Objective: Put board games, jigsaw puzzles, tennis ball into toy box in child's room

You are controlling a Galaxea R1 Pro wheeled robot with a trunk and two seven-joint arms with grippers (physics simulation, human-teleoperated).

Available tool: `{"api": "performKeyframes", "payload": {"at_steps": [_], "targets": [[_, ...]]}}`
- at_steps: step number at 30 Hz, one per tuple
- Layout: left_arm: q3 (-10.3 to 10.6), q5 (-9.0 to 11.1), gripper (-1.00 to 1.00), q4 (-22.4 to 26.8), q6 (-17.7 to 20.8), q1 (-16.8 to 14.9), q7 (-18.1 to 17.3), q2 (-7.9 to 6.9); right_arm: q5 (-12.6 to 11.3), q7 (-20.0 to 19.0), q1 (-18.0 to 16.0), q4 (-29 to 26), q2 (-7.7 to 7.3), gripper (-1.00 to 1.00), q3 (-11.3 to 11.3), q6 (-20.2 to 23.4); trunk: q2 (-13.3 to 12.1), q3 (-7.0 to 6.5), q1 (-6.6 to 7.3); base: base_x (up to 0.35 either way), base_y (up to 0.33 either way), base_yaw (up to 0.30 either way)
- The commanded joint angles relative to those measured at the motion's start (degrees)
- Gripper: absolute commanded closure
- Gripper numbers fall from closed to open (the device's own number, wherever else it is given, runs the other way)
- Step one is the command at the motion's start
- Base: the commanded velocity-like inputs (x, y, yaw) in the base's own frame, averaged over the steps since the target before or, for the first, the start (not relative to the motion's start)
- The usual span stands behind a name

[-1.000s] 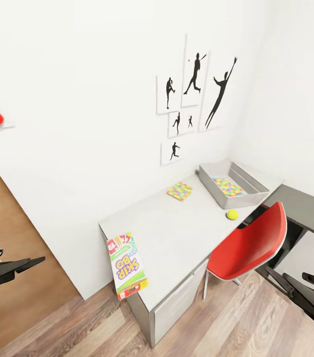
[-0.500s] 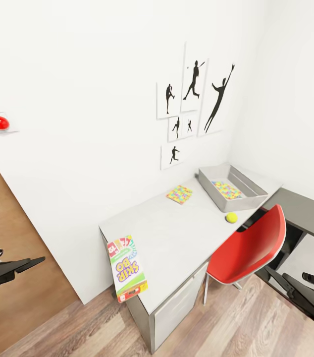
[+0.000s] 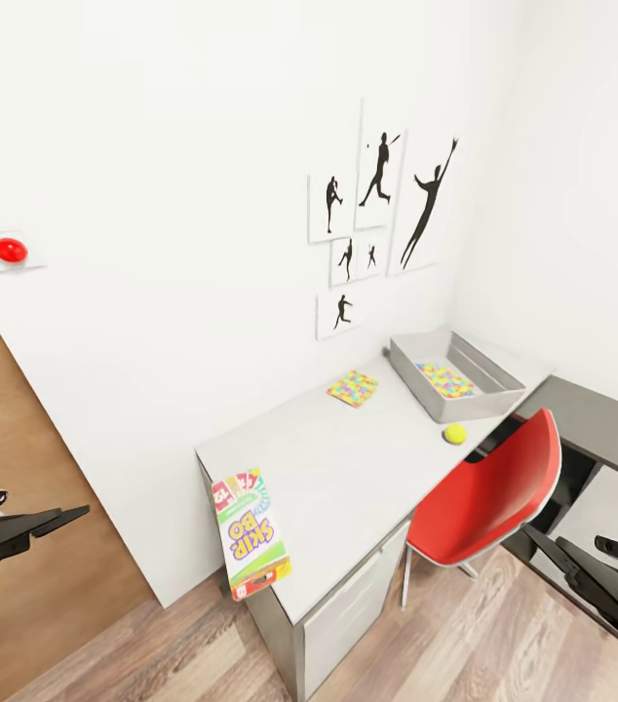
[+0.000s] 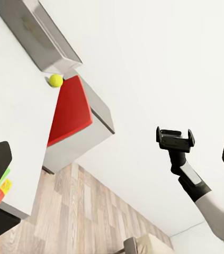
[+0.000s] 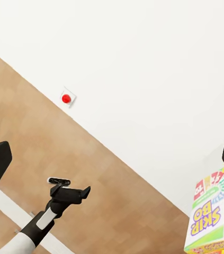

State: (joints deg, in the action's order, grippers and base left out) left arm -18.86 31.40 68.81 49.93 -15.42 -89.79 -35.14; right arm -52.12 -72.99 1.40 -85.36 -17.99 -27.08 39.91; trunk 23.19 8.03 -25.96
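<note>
Two tools frame the head view: the left tool point(image 3: 31, 526) at the lower left edge and the right tool point(image 3: 567, 561) at the lower right, both held clear of the table point(image 3: 348, 468); in each wrist view the tool's own fingers sit at opposite edges of the frame, spread wide and holding nothing. The table runs diagonally from lower centre toward the right middle of the head view. The SKIP-BO board game point(image 3: 249, 531) lies flat at the table's near left corner, its long axis running roughly from near edge to far edge, its lettering upside down to the camera and its near end overhanging the rim. One jigsaw puzzle point(image 3: 353, 387) lies flat near the wall, just left of the toy box point(image 3: 408, 369). The toy box stands at the far right end of the table, its long axis angled away toward the right, with a second jigsaw puzzle point(image 3: 444, 379) flat on its floor. The tennis ball point(image 3: 455, 433) rests on the table just in front of the toy box, beside the back of a red chair point(image 3: 489, 492).
</note>
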Motion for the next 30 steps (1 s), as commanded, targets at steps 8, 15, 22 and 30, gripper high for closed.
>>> {"api": "performKeyframes", "payload": {"at_steps": [8,15,22,30], "targets": [[0.0,0.1,-1.0,-0.2,0.6,0.0,-0.2,-0.01,-0.3,-0.2,0.0,0.0,-0.03,-1.0,0.0,0.4,3.3,0.79,-1.8,0.0,0.0,0.0],[-0.1,-0.1,-1.0,-2.6,0.6,-0.1,-0.2,-0.01,-0.2,-3.5,0.0,0.0,-0.03,-1.0,-0.6,0.3,6.1,1.39,-3.34,0.0,0.0,0.0],[-0.2,-2.4,-1.0,-4.2,0.6,-0.2,-0.2,-0.01,-0.2,-5.3,0.3,0.1,-0.03,-1.0,-2.7,0.2,8.9,1.99,-4.87,0.0,0.0,0.0],[-0.1,-5.7,-1.0,-5.6,0.6,-0.3,-0.2,0.13,-0.2,-5.7,0.9,0.2,-0.03,-1.0,-3.9,0.3,12.2,2.68,-6.63,0.0,0.0,0.0]]}}
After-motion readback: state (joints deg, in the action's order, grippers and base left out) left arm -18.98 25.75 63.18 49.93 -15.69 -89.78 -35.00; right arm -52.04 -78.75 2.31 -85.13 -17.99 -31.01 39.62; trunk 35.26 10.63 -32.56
